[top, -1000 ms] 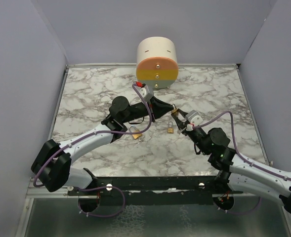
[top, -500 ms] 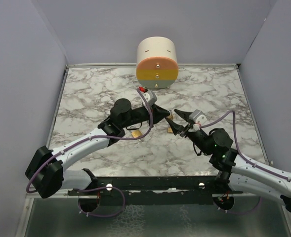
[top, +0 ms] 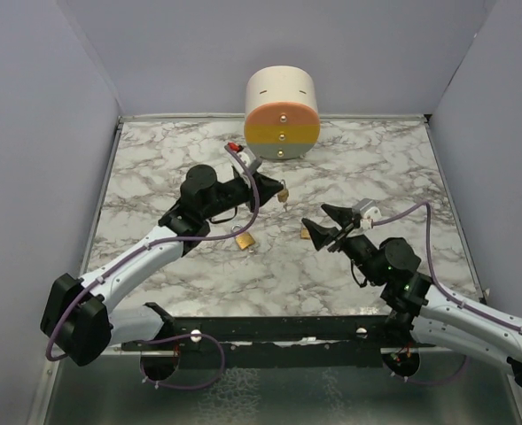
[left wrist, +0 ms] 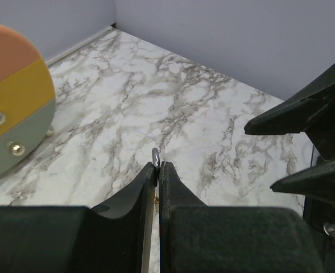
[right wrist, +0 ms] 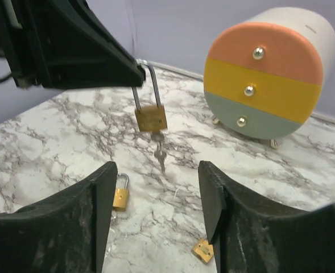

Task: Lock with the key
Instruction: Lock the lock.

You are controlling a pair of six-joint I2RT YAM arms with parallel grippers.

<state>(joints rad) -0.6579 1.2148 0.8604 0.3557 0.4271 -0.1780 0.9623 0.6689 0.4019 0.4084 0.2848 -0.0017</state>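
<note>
My left gripper (top: 274,189) is shut on the steel shackle (right wrist: 146,77) of a brass padlock (right wrist: 151,118) and holds it in the air in front of the drawer unit. A key (right wrist: 160,152) hangs from the padlock's underside. In the left wrist view only the top of the shackle (left wrist: 155,158) shows between the shut fingers. My right gripper (top: 321,225) is open and empty. It sits a short way to the near right of the hanging padlock and faces it, its fingers (right wrist: 99,193) spread on either side of the key in the right wrist view.
A second brass padlock (top: 244,240) lies on the marble table (top: 154,177) below the left arm. A third brass padlock (top: 306,233) lies just left of the right gripper. A round drawer unit (top: 281,111) with orange, yellow and grey fronts stands at the back.
The right gripper has opened and stayed about where it was. The left gripper has carried the padlock, key hanging, away to the back left.
</note>
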